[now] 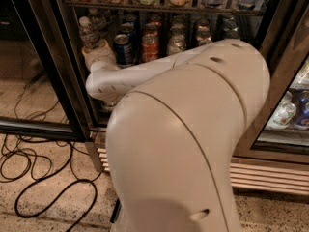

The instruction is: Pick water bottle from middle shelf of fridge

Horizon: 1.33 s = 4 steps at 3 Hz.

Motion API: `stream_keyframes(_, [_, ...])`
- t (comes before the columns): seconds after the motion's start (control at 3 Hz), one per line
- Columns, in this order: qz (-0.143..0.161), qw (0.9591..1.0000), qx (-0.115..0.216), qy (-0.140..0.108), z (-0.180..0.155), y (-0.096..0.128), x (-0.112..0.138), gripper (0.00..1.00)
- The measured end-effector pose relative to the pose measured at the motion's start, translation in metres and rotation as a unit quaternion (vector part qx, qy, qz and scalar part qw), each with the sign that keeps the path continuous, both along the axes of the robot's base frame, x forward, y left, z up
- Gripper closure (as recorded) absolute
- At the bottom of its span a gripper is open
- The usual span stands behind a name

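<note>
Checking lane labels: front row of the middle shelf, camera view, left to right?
Clear ribbed plastic water bottle with white cap, gripper at its base → blue soda can → red soda can → silver soda can.
</note>
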<state>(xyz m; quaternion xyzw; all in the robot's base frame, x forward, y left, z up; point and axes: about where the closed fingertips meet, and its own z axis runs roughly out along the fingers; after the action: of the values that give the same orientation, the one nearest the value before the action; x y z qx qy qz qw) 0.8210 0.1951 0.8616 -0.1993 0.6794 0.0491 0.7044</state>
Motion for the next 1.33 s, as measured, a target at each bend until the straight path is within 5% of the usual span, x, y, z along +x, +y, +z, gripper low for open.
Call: stream_keyframes(1.33, [0.003,0.9996,0.026,0.007,0.009,-0.003,-0.013,1.0])
